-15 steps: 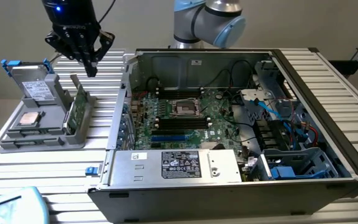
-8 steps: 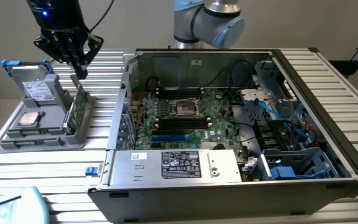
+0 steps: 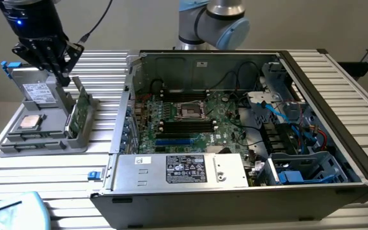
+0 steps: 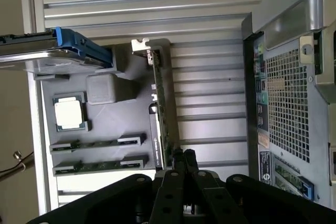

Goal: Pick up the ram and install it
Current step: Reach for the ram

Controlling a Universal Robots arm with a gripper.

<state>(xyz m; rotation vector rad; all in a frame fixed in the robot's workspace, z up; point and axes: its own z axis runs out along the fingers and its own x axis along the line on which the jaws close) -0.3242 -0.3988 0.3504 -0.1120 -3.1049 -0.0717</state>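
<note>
Ram [image 4: 160,108] and gripper [image 4: 184,156] are apart: the two black fingers [image 4: 190,157] are pressed together with no gap between them, and their tips sit just beside the edge of an upright green expansion card. Whether they actually touch it cannot be told from either view, and nothing is seen clamped between them. The ram itself is two narrow sticks in the low slots at the near end of the grey tray [image 3: 43,146], unlifted. In the exterior view the dark wrist hangs over the far part of the tray, fingers pointing down between the drive and the expansion card. Beside the ram, in the tray's other pockets, lie a square silver processor chip [image 3: 30,122], a grey boxy drive [image 3: 38,91] with blue tabs (it sits at the tray's far end), and the upright expansion card. The tray rests on a slatted metal table [image 3: 37,177] at the exterior view's left. To the exterior view's right, just beside the tray, an open computer case [image 3: 337,134] lies on its side with the motherboard [image 3: 197,129] facing up, cables and blue connectors inside, and a silver power supply [image 3: 178,170] along its near edge. The arm's base [image 3: 212,19] rises behind the case.
</note>
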